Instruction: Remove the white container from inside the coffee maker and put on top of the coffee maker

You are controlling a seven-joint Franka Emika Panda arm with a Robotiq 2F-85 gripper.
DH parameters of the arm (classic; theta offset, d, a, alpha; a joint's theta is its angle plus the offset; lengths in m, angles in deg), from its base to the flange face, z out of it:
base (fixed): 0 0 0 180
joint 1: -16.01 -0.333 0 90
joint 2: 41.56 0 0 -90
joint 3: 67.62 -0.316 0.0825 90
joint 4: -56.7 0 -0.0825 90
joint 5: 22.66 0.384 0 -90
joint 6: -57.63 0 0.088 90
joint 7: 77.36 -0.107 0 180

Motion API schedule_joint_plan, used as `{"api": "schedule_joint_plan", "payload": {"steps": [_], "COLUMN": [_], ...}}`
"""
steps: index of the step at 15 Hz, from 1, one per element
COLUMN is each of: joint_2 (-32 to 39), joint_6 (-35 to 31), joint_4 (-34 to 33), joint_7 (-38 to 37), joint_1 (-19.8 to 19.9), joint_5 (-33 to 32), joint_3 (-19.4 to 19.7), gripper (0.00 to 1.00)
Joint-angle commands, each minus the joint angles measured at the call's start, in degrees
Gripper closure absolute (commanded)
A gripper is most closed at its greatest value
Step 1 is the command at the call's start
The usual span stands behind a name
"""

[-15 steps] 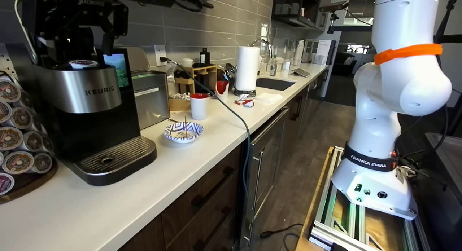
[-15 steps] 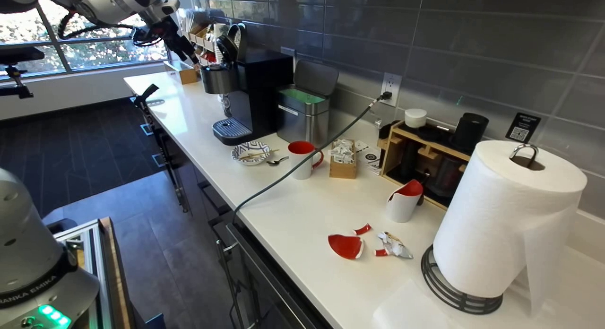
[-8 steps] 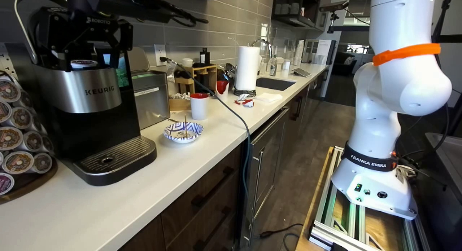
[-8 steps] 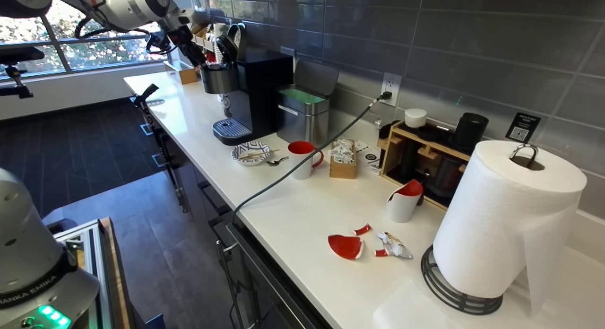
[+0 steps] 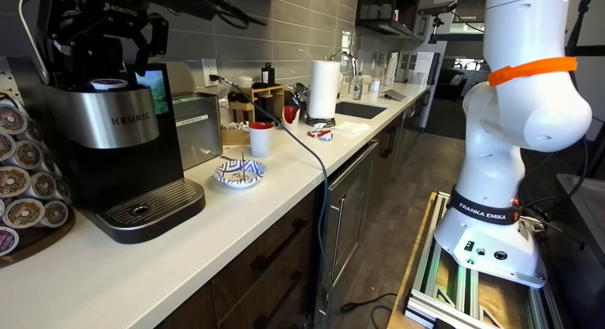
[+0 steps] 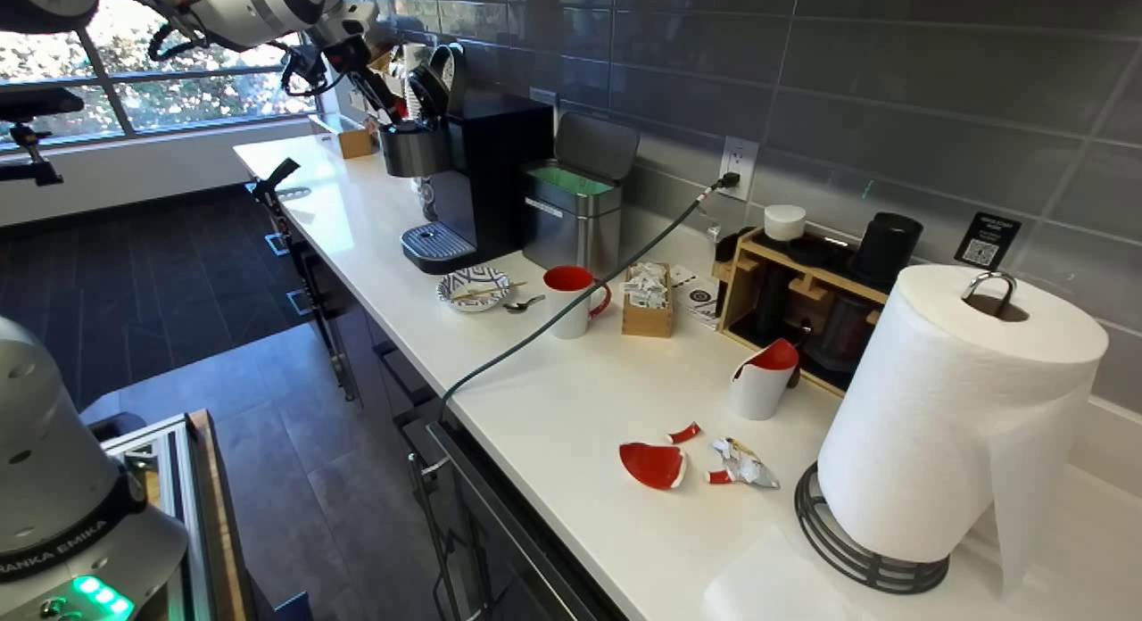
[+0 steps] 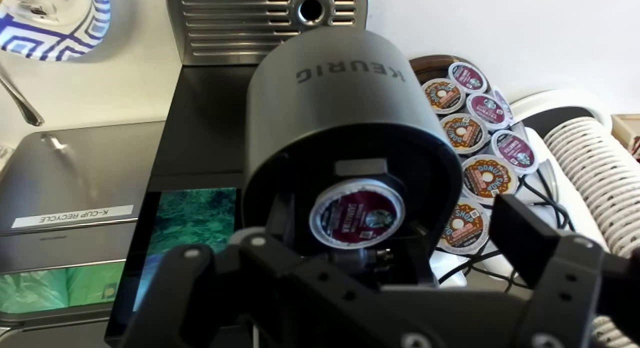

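The coffee maker (image 5: 104, 118) stands on the counter with its head open; it also shows in an exterior view (image 6: 504, 157) and in the wrist view (image 7: 340, 83). The white container is a small white-rimmed pod (image 7: 356, 214) with a dark purple lid, seated in the open head; its rim also shows in an exterior view (image 5: 108, 84). My gripper (image 7: 395, 215) is open over the head, also visible in both exterior views (image 5: 108, 73) (image 6: 394, 112). One finger reaches inside the head beside the pod; the other is outside it, apart from the pod. The pod's lower part is hidden.
A rack of coffee pods (image 5: 23, 177) stands beside the coffee maker. A grey bin (image 5: 198, 125) stands on its other side. A patterned dish (image 5: 240, 174) and a red-and-white mug (image 5: 261, 140) are near. A cable (image 6: 535, 335) crosses the counter. A stack of cups (image 7: 595, 183) stands behind.
In an exterior view the gripper has moved right, toward the coffee maker's head. It dipped lower half a second ago and now sits slightly higher and tilted. The pod has not visibly moved.
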Motion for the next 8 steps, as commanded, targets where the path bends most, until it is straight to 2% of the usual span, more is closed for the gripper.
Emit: {"api": "schedule_joint_plan", "payload": {"steps": [1,8], "joint_2": [1.4,2.2], "joint_6": [-0.5,0.2], "joint_4": [-0.9,-2.6], "joint_7": [-1.7,-3.2], "joint_1": [-1.7,-3.3], "joint_5": [-1.4,-5.8], "joint_3": [1.2,2.4], "gripper": [0.00,0.00]}}
